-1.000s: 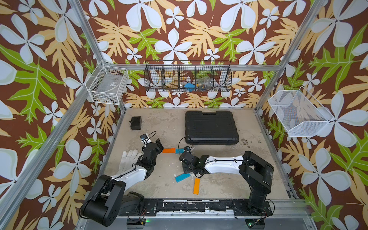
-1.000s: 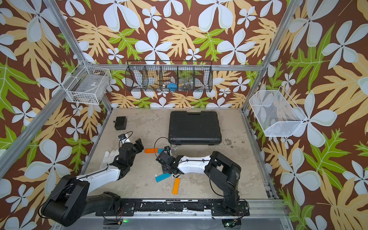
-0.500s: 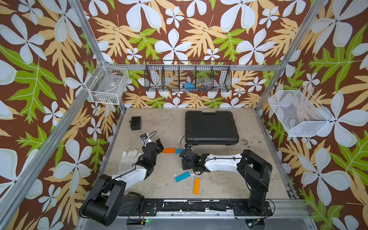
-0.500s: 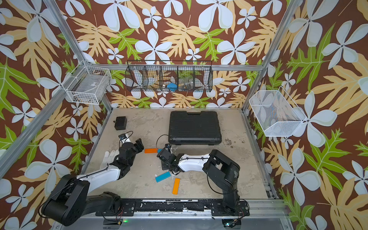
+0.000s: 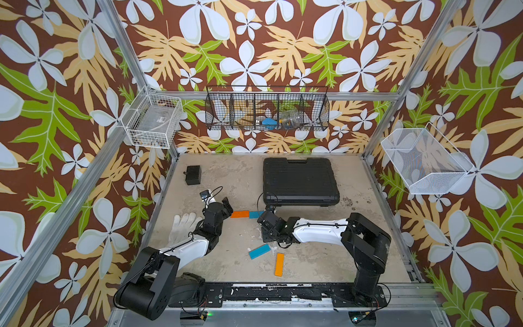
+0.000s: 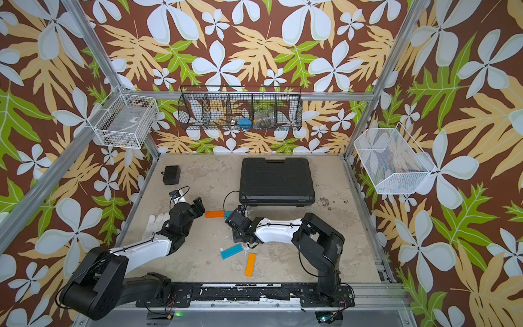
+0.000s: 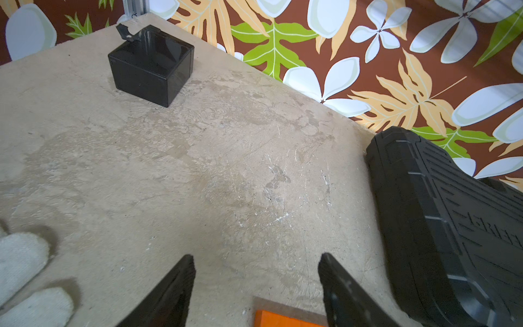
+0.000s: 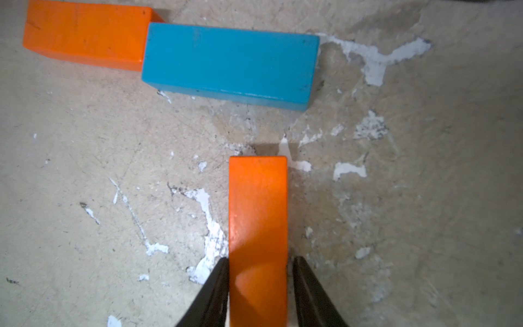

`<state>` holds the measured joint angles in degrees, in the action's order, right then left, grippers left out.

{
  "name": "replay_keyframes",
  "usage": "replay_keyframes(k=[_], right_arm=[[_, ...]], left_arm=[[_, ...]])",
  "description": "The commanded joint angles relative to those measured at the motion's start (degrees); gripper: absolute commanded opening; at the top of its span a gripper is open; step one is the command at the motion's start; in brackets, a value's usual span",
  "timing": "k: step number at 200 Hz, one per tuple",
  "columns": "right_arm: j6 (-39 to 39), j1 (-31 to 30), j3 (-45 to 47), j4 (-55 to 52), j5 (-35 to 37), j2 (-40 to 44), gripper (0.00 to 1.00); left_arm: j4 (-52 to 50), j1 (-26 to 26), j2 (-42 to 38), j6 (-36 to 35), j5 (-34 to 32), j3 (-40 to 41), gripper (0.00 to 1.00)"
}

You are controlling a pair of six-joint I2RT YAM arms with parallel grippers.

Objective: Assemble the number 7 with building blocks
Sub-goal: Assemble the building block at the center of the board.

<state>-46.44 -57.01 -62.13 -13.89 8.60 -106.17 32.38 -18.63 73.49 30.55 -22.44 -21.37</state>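
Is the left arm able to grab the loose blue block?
Probably yes: the loose blue block lies flat on bare table, the left gripper is open and empty, though the right gripper is close by.

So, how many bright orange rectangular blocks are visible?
3 orange blocks. One forms the top bar with a sky blue block, one lies between the jaws of the right gripper, one lies loose near the front beside another blue block. The arms might hide more.
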Motion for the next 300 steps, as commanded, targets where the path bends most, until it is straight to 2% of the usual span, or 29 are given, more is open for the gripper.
replay_keyframes(k=[1,66,176,300], right_arm=[[-0.3,0.07,-2.7,-4.16,0.18,-1.22,0.39],[-1.57,0.06,-4.85,-5.93,-0.11,-4.63,0.32],[-7.59,0.02,-2.82,-6.85,-0.16,-2.37,0.34],[-9.9,-0.03,-10.53,-11.95,1.72,-7.97,0.33]], left_arm=[[0.75,0.03,0.33,-0.03,-0.18,-0.34,0.72],[0.85,0.09,1.41,-0.15,-0.27,-0.51,0.72],[0.76,0.13,2.26,-0.14,0.05,-0.83,0.72],[0.5,0.17,2.47,-0.07,0.12,-1.11,0.72]])
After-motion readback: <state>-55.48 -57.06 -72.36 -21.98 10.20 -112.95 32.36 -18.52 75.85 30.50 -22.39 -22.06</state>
